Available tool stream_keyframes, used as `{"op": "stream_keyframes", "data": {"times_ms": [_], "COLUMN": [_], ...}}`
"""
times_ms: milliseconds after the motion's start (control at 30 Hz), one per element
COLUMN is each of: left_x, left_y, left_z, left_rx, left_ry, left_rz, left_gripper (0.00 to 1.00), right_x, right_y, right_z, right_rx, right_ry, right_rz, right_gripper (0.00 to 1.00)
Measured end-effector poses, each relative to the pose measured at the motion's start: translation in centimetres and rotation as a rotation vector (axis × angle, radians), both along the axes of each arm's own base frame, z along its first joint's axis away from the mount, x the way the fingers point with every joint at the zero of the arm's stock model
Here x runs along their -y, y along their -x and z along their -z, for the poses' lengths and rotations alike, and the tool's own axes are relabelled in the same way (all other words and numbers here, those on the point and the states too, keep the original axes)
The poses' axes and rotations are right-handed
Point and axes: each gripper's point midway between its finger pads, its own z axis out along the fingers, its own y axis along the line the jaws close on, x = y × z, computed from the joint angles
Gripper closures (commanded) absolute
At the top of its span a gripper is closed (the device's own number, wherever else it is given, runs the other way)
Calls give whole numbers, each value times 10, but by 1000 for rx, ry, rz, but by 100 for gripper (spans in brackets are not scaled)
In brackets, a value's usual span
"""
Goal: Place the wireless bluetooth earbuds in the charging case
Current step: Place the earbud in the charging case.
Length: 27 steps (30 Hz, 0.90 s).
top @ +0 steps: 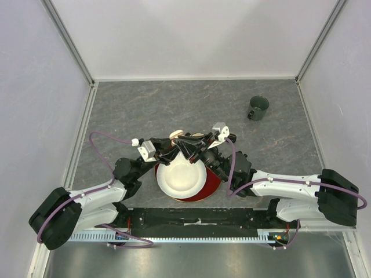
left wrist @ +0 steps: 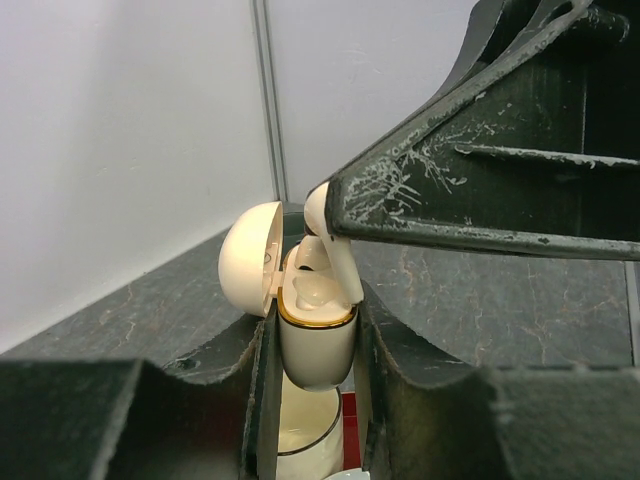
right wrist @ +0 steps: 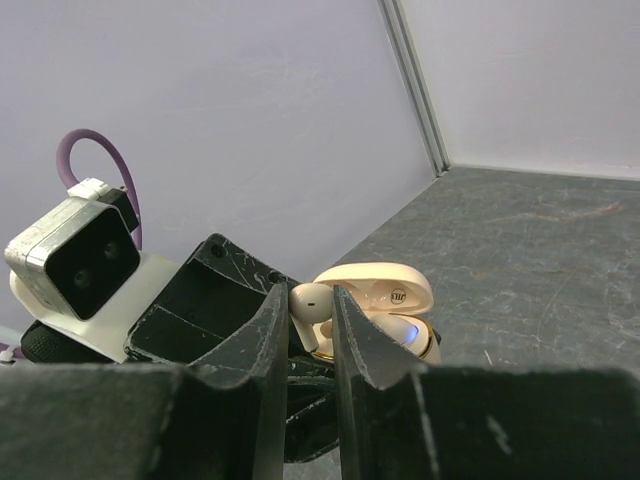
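- White dish (top: 181,179) sits stacked on a red dish (top: 214,184), just beyond the middle of the table's (top: 145,110) near edge, between the two arms.
- Left gripper (left wrist: 314,325) is above the dishes' far rim, its fingers pressed onto the lower body of the charging case (left wrist: 318,355).
- Case is upright and off the table, gold rim up. Its lid (left wrist: 250,258) is hinged open to the left in the left wrist view.
- A white shape lies inside the case mouth; cannot tell whether it is a seated bud.
- Right gripper (right wrist: 311,300) meets it from the right, pinching one white earbud (left wrist: 338,268) by the head, with the stem pointing down into the case opening.
- Dark green cup (top: 258,108) stands well apart, toward the far right corner.
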Motion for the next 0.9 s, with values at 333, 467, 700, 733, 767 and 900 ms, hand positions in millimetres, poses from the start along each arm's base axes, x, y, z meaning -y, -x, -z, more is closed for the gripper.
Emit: {"op": "stream_keyframes", "data": {"times_ms": [333, 467, 700, 733, 767, 900], "left_x": [2, 2, 2, 2, 2, 2], "left_y": [3, 3, 4, 4, 4, 4], "left_z": [0, 0, 1, 1, 1, 0], "left_rx": [-5, -9, -12, -12, -12, -14], "left_ry": [0, 3, 3, 4, 4, 5], "left_rz": [19, 23, 26, 26, 27, 28], "left_gripper": [98, 98, 98, 98, 98, 98], "right_x": [2, 1, 1, 1, 1, 0], "right_y": [-5, -7, -10, -10, -10, -10], "right_z": [-6, -2, 0, 0, 0, 1], "right_rx": [13, 6, 6, 6, 6, 5], "right_ry": [-20, -11, -11, -11, -12, -12], "right_rz": [29, 41, 53, 53, 52, 52], "right_gripper": [100, 100, 100, 100, 100, 100]}}
